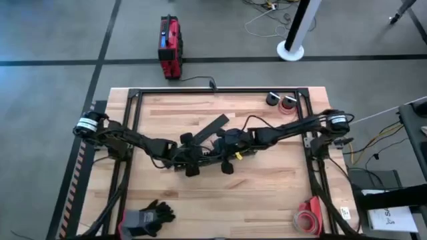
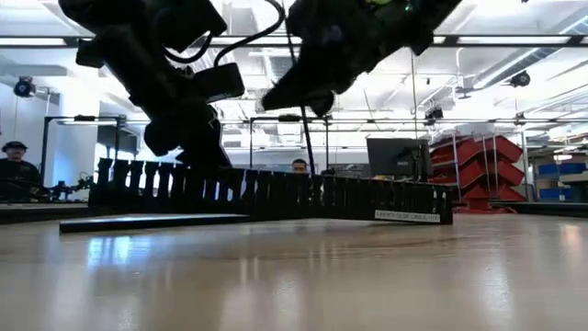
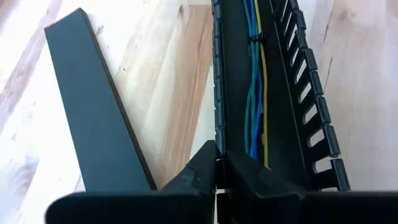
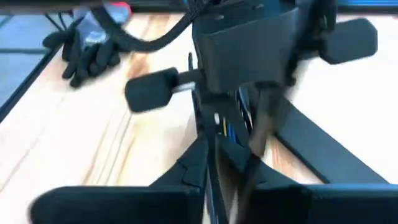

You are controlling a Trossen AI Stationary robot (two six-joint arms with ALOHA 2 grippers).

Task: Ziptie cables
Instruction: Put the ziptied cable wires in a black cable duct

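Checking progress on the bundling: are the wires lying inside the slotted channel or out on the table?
Inside. The left wrist view shows the cables running along the open slotted channel, between its toothed walls.

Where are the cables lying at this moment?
In the left wrist view, the cables lie inside the black slotted duct, running along its channel, beside the flat black cover strip on the wooden table.

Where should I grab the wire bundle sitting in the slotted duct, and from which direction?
Take the cables on the straight run just past the small dark tie around them, coming straight down through the duct's open top. The slotted duct walls them in on both sides, so a sideways approach is probably blocked. The left gripper already sits at the duct's near wall.
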